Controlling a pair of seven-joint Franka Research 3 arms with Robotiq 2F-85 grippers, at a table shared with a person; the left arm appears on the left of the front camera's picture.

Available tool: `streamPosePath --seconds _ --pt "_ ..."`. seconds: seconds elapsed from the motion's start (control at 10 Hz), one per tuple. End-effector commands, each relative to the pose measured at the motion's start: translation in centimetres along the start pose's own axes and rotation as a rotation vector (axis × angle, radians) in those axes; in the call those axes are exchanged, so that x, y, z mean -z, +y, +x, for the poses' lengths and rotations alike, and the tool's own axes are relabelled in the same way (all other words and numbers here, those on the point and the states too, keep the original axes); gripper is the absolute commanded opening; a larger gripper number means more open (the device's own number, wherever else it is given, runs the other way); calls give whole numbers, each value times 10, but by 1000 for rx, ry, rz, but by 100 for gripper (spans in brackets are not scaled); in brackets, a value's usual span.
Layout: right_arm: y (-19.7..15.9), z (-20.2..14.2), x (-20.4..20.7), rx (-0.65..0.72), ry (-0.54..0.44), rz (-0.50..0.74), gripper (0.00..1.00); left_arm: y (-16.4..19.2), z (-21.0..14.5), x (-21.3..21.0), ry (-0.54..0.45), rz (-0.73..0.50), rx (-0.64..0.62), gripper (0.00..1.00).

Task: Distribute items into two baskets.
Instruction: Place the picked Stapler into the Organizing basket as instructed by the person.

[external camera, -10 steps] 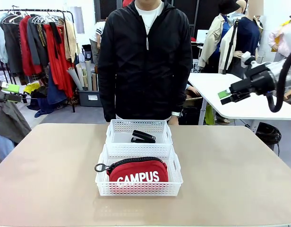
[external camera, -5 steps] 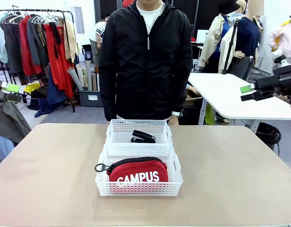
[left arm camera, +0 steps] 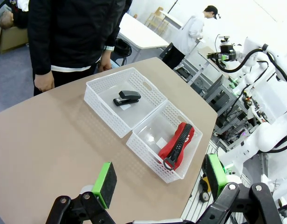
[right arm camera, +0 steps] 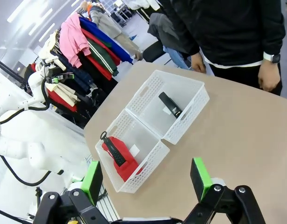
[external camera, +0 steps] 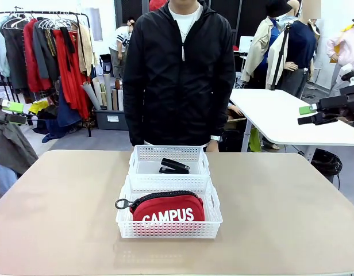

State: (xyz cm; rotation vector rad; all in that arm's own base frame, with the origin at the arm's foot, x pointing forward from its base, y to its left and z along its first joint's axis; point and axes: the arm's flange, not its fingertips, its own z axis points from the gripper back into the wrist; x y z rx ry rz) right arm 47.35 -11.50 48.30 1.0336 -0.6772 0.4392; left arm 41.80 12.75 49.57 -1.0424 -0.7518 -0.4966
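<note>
Two white lattice baskets stand end to end in the middle of the table. The near basket (external camera: pixel 126 221) holds the red "CAMPUS" pouch (external camera: pixel 168 211), upright against its front wall. The far basket (external camera: pixel 166 153) holds the black stapler (external camera: pixel 174 166). The left wrist view has the stapler (left arm camera: pixel 126 97) and the pouch (left arm camera: pixel 178 145) each in its own basket; so does the right wrist view, with the stapler (right arm camera: pixel 170 105) and the pouch (right arm camera: pixel 118 156). My left gripper (external camera: pixel 10 112) is open, high off the table's left side. My right gripper (external camera: pixel 307 115) is open, high at the right edge. Nothing sits between either pair of fingers.
A person in a black jacket (external camera: pixel 180 69) stands at the far edge behind the baskets, hands down at the sides. Bare tan tabletop (external camera: pixel 62 201) spreads on both sides of the baskets. A clothes rack (external camera: pixel 45 52) and a white table (external camera: pixel 274 112) stand behind.
My right gripper has pulled back to the right, away from the middle of the table. The left gripper, baskets, pouch and stapler have stayed put.
</note>
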Motion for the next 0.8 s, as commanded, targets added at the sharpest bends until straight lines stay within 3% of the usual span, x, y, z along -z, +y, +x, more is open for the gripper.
streamPosePath --seconds 0.0,0.7 --pt "1 1 0 3 0 -7 100 -2 0 0 -4 -1 2 100" --pt "1 1 0 3 0 -7 100 -2 0 0 -4 -1 2 100"
